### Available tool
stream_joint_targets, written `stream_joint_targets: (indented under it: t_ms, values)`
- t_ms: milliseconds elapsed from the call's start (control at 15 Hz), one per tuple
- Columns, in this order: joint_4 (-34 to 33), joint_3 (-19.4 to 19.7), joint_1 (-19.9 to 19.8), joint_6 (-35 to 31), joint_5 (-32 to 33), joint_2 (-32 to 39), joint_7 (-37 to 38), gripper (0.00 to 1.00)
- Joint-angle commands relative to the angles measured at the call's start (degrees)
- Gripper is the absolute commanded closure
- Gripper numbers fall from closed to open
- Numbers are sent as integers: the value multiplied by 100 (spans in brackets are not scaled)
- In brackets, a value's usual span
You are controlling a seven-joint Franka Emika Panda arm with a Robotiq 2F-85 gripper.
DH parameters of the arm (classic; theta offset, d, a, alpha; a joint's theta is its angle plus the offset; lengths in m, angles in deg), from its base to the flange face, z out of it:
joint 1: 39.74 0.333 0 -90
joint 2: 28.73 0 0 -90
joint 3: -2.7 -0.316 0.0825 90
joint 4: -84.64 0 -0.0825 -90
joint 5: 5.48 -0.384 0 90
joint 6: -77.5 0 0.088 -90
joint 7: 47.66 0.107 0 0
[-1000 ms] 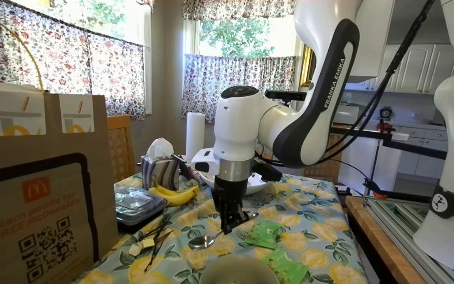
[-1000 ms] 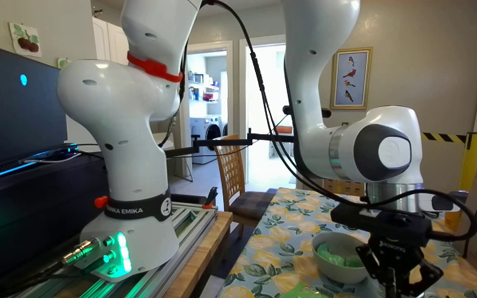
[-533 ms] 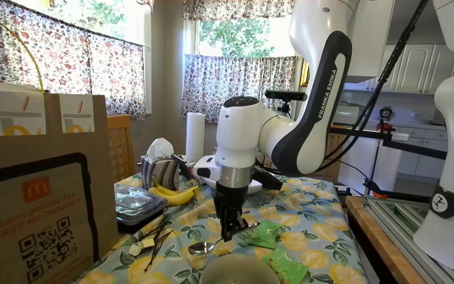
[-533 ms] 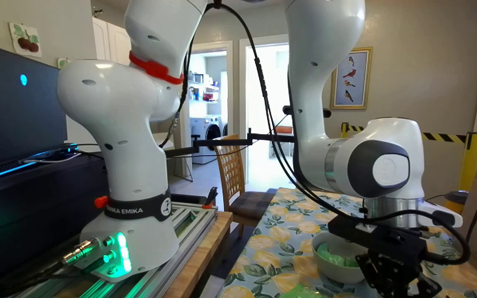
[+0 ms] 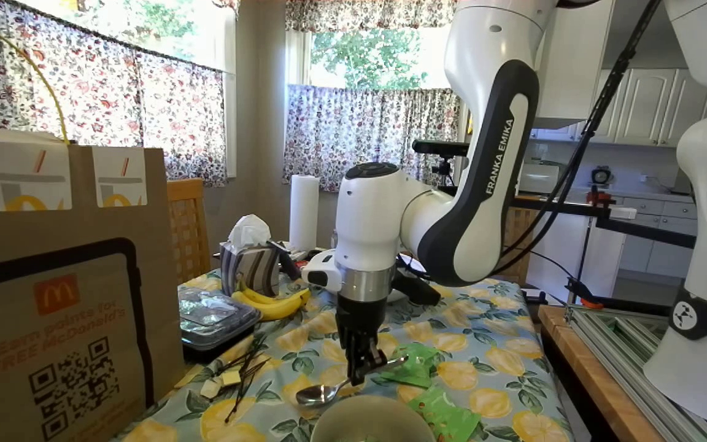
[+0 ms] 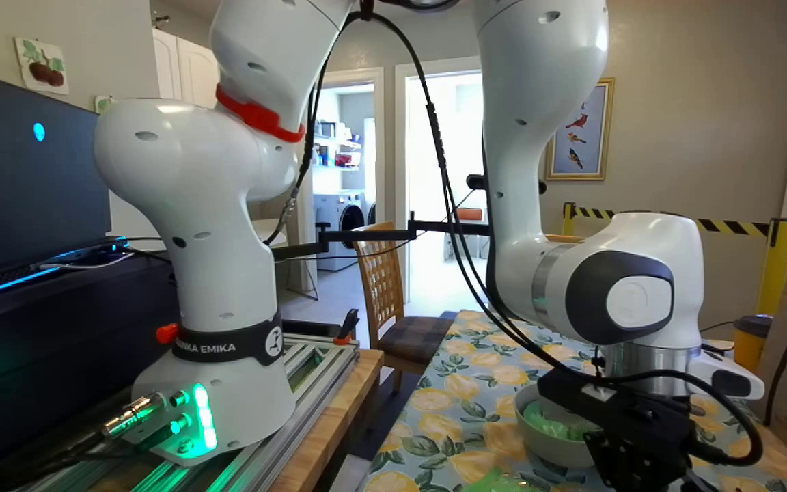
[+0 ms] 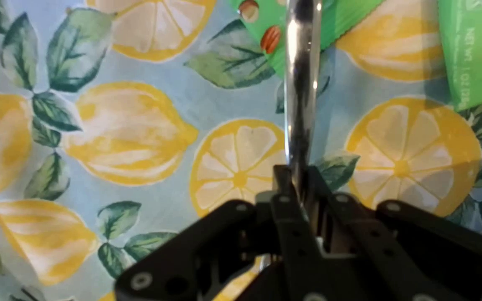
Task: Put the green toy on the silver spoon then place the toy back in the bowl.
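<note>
My gripper [image 5: 356, 376] is shut on the thin handle of the silver spoon [image 5: 315, 395], low over the table near the greyish vessel. I cannot tell whether the spoon touches the cloth. In the wrist view the gripper [image 7: 297, 173] pinches the spoon handle [image 7: 302, 75] between its tips; the head is hidden there. The white bowl [image 5: 413, 264] stands at the back, mostly hidden behind the arm. I cannot make out the small green toy for sure. In an exterior view the gripper [image 6: 632, 465] covers part of the vessel's inside, and its tips are below the frame.
The greyish vessel [image 6: 554, 454] holds a leafy green piece [image 6: 549, 422]. Green packets [image 5: 415, 363] [image 5: 445, 414] lie beside it. Dark sticks with pale cubes [image 5: 221, 382], bananas [image 5: 274, 303], a plastic box [image 5: 215, 316], a tissue box [image 5: 249, 268] and a paper bag [image 5: 65, 294] stand around.
The arm has come down, with the spoon still in the gripper. The spoon has sunk towards the cloth. In an exterior view the gripper has dropped further out of the bottom of the frame.
</note>
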Motion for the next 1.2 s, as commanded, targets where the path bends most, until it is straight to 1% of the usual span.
stream_joint_targets:
  t_ms: [0, 133, 200, 333, 467, 533, 667, 733, 800, 867, 1000, 1133]
  values:
    - [-183, -38, -53, -4, -315, 177, -352, 62]
    - [-215, -48, -60, 15, -400, 214, -398, 57]
    - [-224, -53, -63, 18, -440, 222, -421, 51]
    - [-197, -19, -29, -30, -477, 184, -412, 37]
    - [-21, -141, -109, 58, -709, -61, -339, 22]
    - [37, -154, -83, 233, -836, -184, -272, 13]
    - [226, -96, 45, 595, -1092, -545, 11, 0]
    - [307, -137, 40, 703, -1218, -706, 67, 0]
    - [401, -330, -80, 841, -1520, -894, 114, 0]
    - [470, -389, -63, 997, -1678, -1075, 151, 0]
    - [572, -383, 88, 1253, -1882, -1409, 404, 0]
    - [648, -595, 40, 1529, -2259, -1696, 441, 0]
